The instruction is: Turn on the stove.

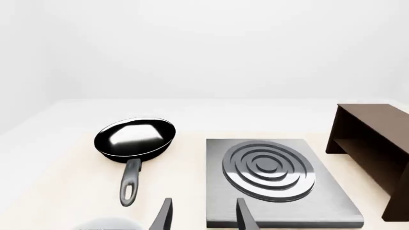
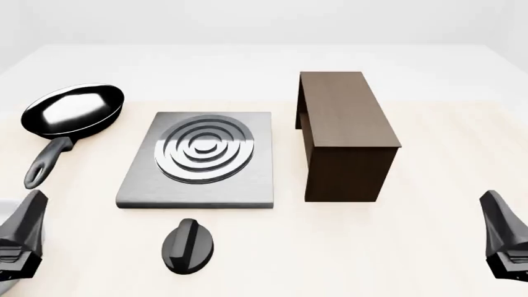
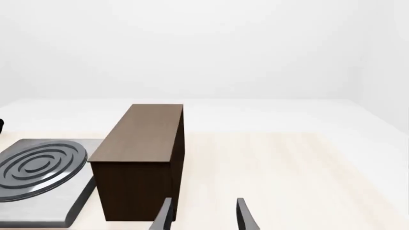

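Since the stove's control knob [image 2: 188, 245] sits untouched before the stove [image 2: 199, 159], both spread-fingered grippers, left gripper [image 1: 201, 215] and right gripper [image 3: 201, 215], hang well apart from it.

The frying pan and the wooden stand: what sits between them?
The stove, its ringed plate flat on the table, lies between frying pan and wooden stand, plainest in the front view.

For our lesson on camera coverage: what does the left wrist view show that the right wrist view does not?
Only the left wrist view shows the shiny black frying pan. The right wrist view shows more of the top and near end of the dark brown wooden stand. Both show the flat grey metal stove plate with silver rings and an open gripper. Neither shows the knob.
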